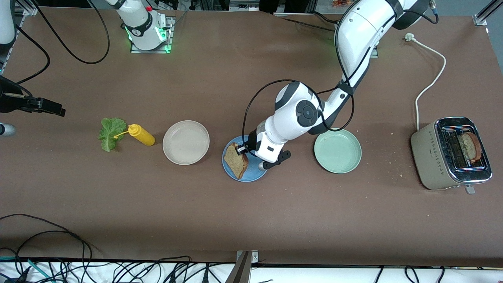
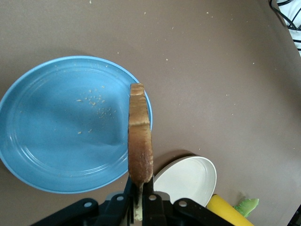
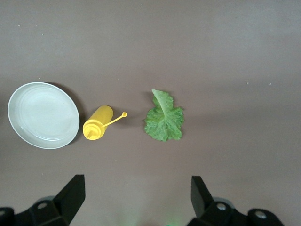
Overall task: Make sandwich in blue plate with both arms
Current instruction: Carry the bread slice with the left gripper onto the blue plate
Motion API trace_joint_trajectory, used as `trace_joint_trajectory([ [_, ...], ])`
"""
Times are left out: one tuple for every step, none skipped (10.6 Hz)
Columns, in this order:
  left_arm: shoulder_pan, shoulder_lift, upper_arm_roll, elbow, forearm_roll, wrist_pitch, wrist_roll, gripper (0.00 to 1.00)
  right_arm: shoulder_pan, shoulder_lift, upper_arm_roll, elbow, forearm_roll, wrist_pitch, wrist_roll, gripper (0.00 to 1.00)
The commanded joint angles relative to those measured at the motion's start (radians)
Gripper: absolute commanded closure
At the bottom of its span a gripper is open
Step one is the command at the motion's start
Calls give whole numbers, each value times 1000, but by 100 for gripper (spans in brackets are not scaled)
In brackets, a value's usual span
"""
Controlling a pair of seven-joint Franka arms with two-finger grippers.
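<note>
Front view: left gripper [image 1: 240, 150] low over round medium-blue plate [image 1: 251, 173] at frame centre, clamped on one edge of brown toasted bread slice [image 1: 235, 160]; slice tilted, lower part apparently over the plate. Second toast slice [image 1: 471, 146] upright in slot of beige toaster [image 1: 428, 155] at right of frame. Ruffled green lettuce leaf [image 1: 109, 133] and yellow squeeze bottle [image 1: 142, 135] at left of frame, beige round plate [image 1: 186, 142] between bottle and blue plate, pale green round plate [image 1: 337, 151] right of centre. Right gripper [image 1: 43, 105] at left edge, waiting.

Left wrist view: fingers pinched narrow on bread slice [image 2: 140, 141], seen edge-on, hanging over rim of blue plate [image 2: 42, 141]; crumbs on plate. Judged: toast light, stiff, brittle; crust edge the best hold; gentle release to avoid crumbling.

Right wrist view: right gripper [image 3: 136, 197] spread wide, empty, above bare table, with lettuce leaf [image 3: 163, 120], bottle [image 3: 98, 123] and beige plate [image 3: 43, 114] in view. Judged: leaf limp, light, easily torn; pinch near the stem rib.
</note>
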Motion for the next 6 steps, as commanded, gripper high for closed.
trace_joint_trajectory([
  [-5,12,1,9,19,-8,25,100,-6,9,1,20,7,-5,-11,0],
  [-7,14,1,6,19,-8,25,100,-6,9,1,20,7,-5,-10,0],
  [-8,18,1,3,19,-8,25,100,-6,12,1,18,6,-8,-10,0],
  [-7,23,1,0,19,-11,25,100,-6,19,1,18,7,-8,-10,0],
  [-2,24,1,-2,19,-28,25,100,-6,28,1,18,9,-8,-11,0],
  [5,24,1,-2,18,-57,25,100,-6,33,1,18,15,-8,-11,0],
])
